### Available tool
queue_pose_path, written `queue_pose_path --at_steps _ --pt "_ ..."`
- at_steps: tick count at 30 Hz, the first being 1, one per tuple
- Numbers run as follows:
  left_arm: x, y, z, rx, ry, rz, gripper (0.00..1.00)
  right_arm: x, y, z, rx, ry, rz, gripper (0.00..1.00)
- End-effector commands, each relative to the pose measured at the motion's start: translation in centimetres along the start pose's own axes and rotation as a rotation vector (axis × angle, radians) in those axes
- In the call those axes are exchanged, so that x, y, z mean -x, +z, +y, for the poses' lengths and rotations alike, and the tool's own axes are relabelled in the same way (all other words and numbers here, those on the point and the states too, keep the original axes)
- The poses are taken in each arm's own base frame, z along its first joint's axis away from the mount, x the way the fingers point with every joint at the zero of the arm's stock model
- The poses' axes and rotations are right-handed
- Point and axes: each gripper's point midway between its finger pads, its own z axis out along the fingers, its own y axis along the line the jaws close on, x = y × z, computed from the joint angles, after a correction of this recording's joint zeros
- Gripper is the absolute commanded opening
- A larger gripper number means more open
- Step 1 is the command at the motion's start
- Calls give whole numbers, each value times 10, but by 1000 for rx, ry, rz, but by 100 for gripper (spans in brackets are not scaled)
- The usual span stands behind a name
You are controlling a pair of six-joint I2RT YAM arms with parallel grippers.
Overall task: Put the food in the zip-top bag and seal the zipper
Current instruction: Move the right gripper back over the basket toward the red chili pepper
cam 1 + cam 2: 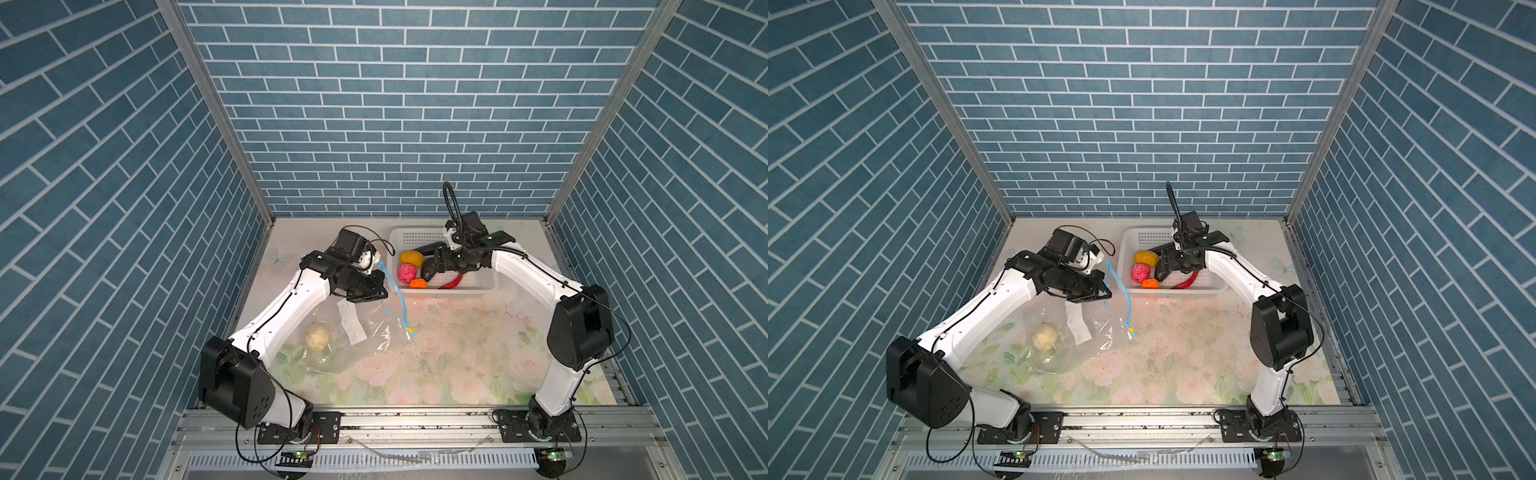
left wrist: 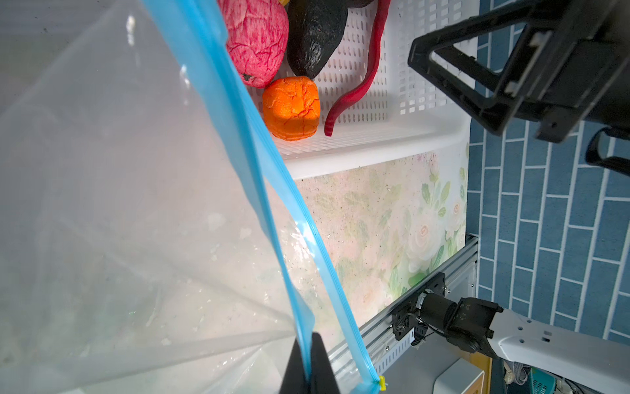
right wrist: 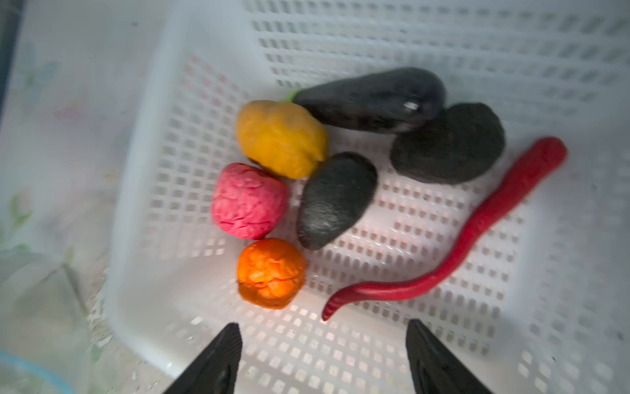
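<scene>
Finds the zip-top bag (image 1: 374, 336) nearest, lying crumpled on the floral counter (image 1: 478, 365), left of centre in both top views, with its mouth end lifted toward the far side. Notes one cream lumpy ball (image 1: 317, 337) inside the bag near its closed end, and a white label (image 1: 351, 326) on the film.

Traces the zipper (image 1: 397, 297), a light-blue strip parted into two strands, down to a yellowish slider tab (image 1: 411, 331) hanging low by the counter. Confirms the left tool (image 2: 308, 371) clamped on one blue strand, pads (image 2: 324, 371) pressed together on it and holding that lip raised, the second strand running free just beside.

Locates a white perforated basket (image 1: 453, 290) farther back, just right of the raised bag mouth; cannot tell whether touching.

Counts the remaining food on the basket floor:
- a yellow piece (image 3: 281, 138), pink bumpy ball (image 3: 249, 201) and orange piece (image 3: 271, 273), clustered close together;
- two black ovals (image 3: 335, 199) beside them;
- a dark elongated piece (image 3: 371, 99) with a green stem end;
- a long red strip (image 3: 477, 232) lying apart.

Places the right tool (image 3: 322, 327) over the basket, jaws standing apart with nothing between them, tips near the orange piece and the thin end of the red strip. Marks the right wrist view as blurred.

Records blue brick-pattern walls (image 1: 374, 124) behind and to both sides.
</scene>
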Motion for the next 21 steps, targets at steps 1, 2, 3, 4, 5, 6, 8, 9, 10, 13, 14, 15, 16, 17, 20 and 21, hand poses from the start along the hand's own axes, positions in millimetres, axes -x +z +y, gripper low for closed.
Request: queue_pose_path --at_steps 1,2,3,4,5,6,8,9,10,13,14,15,16,17,20,21 --pt "0 4 -3 -14 8 14 0 10 -6 -55 -246 213 -25 75" --pt "0 5 -3 -15 11 13 0 14 -7 -63 -273 239 -39 74" --pt "1 5 -4 -17 10 11 0 18 -6 -71 -298 263 -54 73" --pt "1 5 -4 -20 10 11 0 21 -4 -78 -316 283 -64 72" --pt "1 5 -4 -21 10 12 0 23 -2 -84 -326 299 -71 71" --pt "1 6 -4 -22 9 13 0 25 1 -91 -337 321 -78 69" --pt "1 7 -5 -27 9 16 0 30 7 -102 -358 361 -85 67" --pt "1 8 -5 -26 9 17 0 31 12 -106 -358 374 -79 66" --pt "1 8 -5 -27 10 17 0 34 17 -109 -356 391 -74 65" --pt "1 11 -5 -28 7 24 0 40 33 -114 -357 404 -51 63" --pt "1 12 -5 -28 5 27 0 42 36 -114 -359 404 -49 63" --pt "1 12 -5 -29 5 27 0 44 40 -115 -362 405 -45 62" --pt "1 13 -5 -27 4 28 0 46 45 -116 -360 406 -39 60" --pt "1 14 -5 -27 3 30 0 47 49 -117 -361 408 -36 59" --pt "1 15 -4 -27 3 31 0 50 60 -120 -359 414 -25 57" --pt "1 15 -4 -25 2 33 0 53 60 -119 -355 416 -29 55"
